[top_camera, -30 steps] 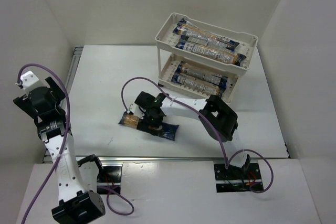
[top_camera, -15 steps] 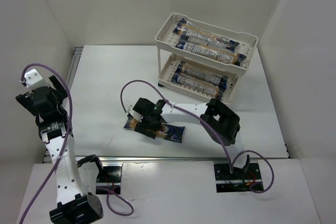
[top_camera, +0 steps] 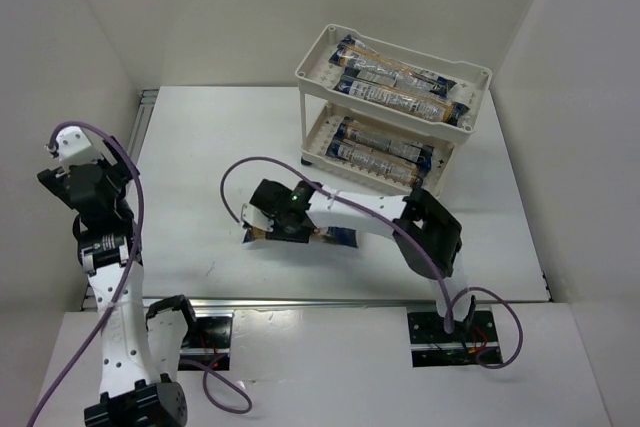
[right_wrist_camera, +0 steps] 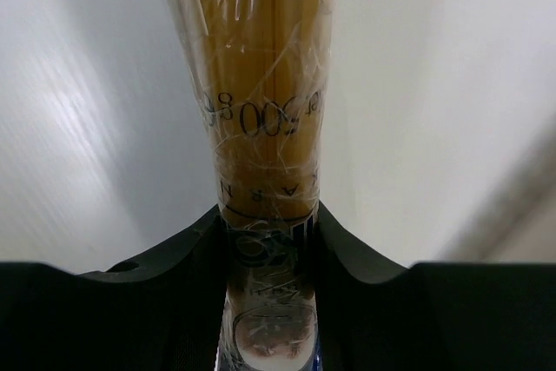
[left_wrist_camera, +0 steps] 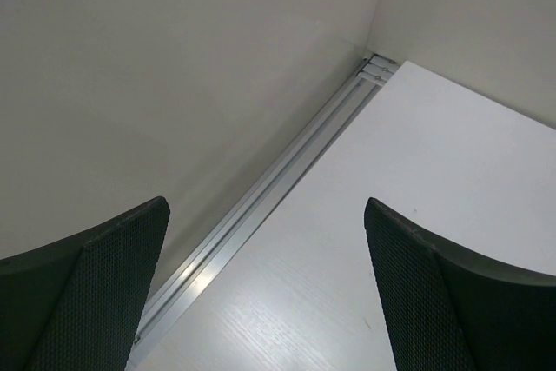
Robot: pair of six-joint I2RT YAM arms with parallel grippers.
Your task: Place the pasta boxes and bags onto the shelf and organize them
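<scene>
The cream-white shelf stands at the back right. Two pasta packets lie on its top tray and two more on its lower tray. Another packet is held just above the table, in front of the shelf. My right gripper is shut on this packet's left part. In the right wrist view the yellow packet runs up from between the black fingers, which press on both its sides at the dark blue label; right gripper. My left gripper is raised at the far left, open and holding nothing.
White walls close in the table on the left, back and right. An aluminium rail runs along the table's left edge, below my left gripper. A purple cable arcs over the table beside the right wrist.
My right gripper has closed on the packet that lay on the table, and the packet has turned more level. The left arm has shifted slightly.
</scene>
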